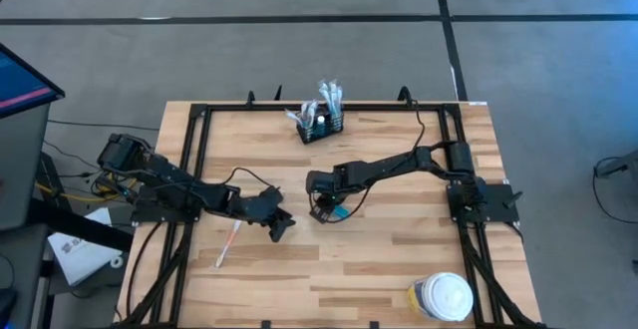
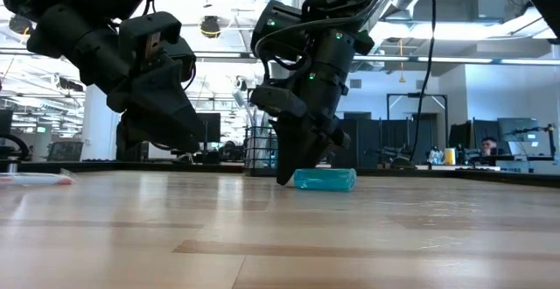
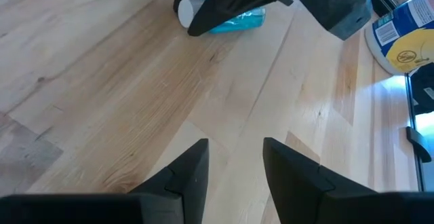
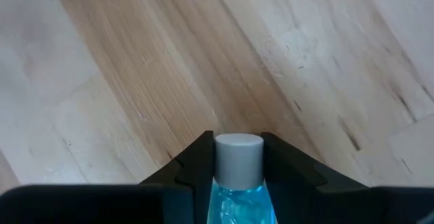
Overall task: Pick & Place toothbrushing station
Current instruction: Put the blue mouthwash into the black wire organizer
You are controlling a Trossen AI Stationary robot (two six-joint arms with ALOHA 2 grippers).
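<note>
The right gripper [image 1: 329, 212] sits at the middle of the table [image 1: 399, 259], its fingers set on either side of a small blue bottle [image 2: 325, 179] that lies flat on the wood. In the right wrist view the grey cap [image 4: 238, 157] fills the gap between the fingers, so the bottle's long axis runs straight out along the gripper. Just beside the bottle, the left gripper [image 1: 282, 225] hovers open and empty. The toothbrushing station [image 1: 321, 124] stands well beyond the bottle, near the table's far edge, already holding several items. The wood between looks bare, so the right arm seems the better placed to carry the bottle there.
</note>
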